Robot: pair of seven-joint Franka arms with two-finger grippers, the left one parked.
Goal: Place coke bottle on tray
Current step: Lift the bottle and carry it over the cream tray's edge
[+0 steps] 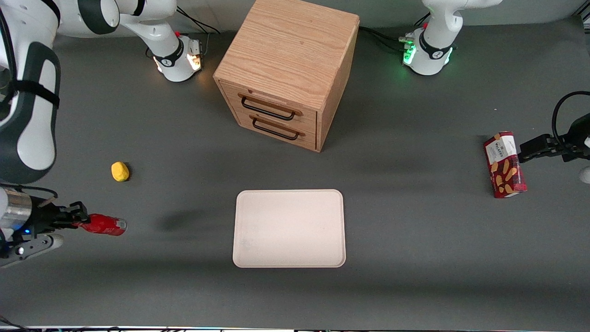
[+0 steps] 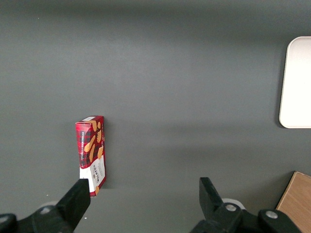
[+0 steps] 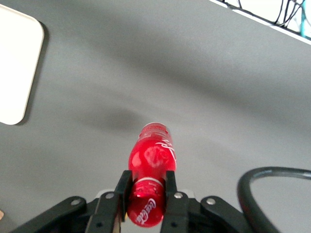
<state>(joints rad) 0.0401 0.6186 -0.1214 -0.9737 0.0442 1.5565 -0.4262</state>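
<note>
The gripper [image 1: 80,220], well apart from the tray [image 1: 289,228] toward the working arm's end of the table, has its 2 jaws clamped on the cap end of the coke bottle [image 1: 103,225], which hangs straight down. Held only at 1 end, the bottle could slip free short of the tray or roll on the tray once released.

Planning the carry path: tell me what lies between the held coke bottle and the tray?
Nothing: the front view shows only bare grey table between the coke bottle, clamped in the gripper, and the tray. The yellow lump sits farther from the camera, off that line.
</note>
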